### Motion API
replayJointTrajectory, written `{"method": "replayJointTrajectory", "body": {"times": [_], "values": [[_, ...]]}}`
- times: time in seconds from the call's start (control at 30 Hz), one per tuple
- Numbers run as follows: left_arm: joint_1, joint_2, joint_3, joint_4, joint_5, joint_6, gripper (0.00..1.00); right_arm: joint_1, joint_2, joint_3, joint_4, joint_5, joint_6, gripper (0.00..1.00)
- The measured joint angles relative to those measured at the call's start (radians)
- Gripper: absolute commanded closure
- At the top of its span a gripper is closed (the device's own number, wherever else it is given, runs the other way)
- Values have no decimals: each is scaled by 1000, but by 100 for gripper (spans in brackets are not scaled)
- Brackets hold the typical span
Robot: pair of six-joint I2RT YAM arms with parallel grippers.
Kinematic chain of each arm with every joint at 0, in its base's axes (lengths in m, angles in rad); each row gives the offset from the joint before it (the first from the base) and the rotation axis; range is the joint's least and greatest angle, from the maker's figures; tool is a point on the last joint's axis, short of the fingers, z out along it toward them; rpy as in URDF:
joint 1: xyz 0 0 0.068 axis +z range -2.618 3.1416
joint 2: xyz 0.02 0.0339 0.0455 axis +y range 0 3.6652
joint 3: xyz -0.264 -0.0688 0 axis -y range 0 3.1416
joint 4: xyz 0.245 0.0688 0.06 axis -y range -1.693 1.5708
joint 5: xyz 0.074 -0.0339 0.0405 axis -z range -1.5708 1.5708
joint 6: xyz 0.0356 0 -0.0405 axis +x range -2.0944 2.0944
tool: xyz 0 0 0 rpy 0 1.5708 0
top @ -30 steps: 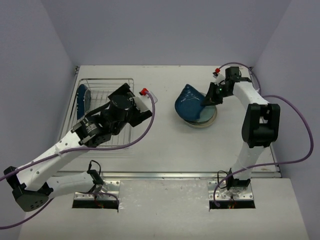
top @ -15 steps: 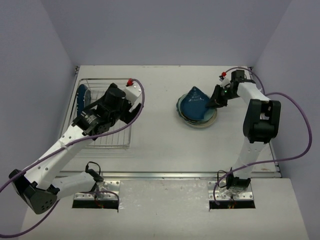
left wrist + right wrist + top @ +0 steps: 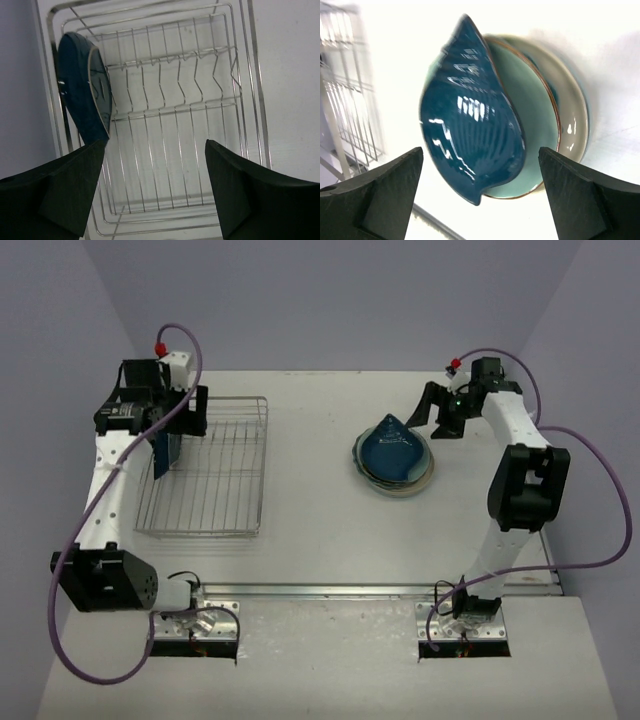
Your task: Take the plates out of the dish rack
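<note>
The dark navy plate (image 3: 82,95) is one of two standing in the dish rack (image 3: 210,465), on edge in the slot at the rack's left end and leaning a little. My left hand (image 3: 155,160) hangs above the rack with its fingers spread wide and nothing between them. The plate sits off beside one finger rather than centred.

Across the counter (image 3: 330,530), well apart from the rack, others lie stacked: a teal shell-shaped plate (image 3: 470,110) on top, a pale green plate (image 3: 535,115) under it, then a cream plate (image 3: 572,120). My right hand (image 3: 440,412) is spread and empty, just beyond that stack.

I judge these to be the last two plates. Next I must bring the left hand across until the navy rim lies between the fingers, pinch it, and lift it clear of the wires. Its lower edge is hidden behind my finger, and I can't tell whether anything lies under the cream plate.
</note>
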Motion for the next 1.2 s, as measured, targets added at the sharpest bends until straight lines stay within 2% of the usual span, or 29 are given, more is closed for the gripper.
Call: {"method": "replayJointTrajectory", "body": {"times": [0.2, 0.3, 0.43, 0.77, 1.2], "values": [[272, 259, 319, -120, 260, 50, 45, 12, -94, 93, -8, 8, -14, 1], [388, 388, 453, -210, 374, 84, 48, 28, -148, 94, -11, 11, -17, 1], [480, 547, 572, -300, 479, 125, 52, 71, -204, 62, -6, 11, -19, 1], [507, 811, 703, -455, 591, 207, 59, 150, -234, -11, -7, -1, -23, 1], [508, 856, 708, -491, 692, 256, 68, 150, -234, -35, -7, -3, -22, 1]]}}
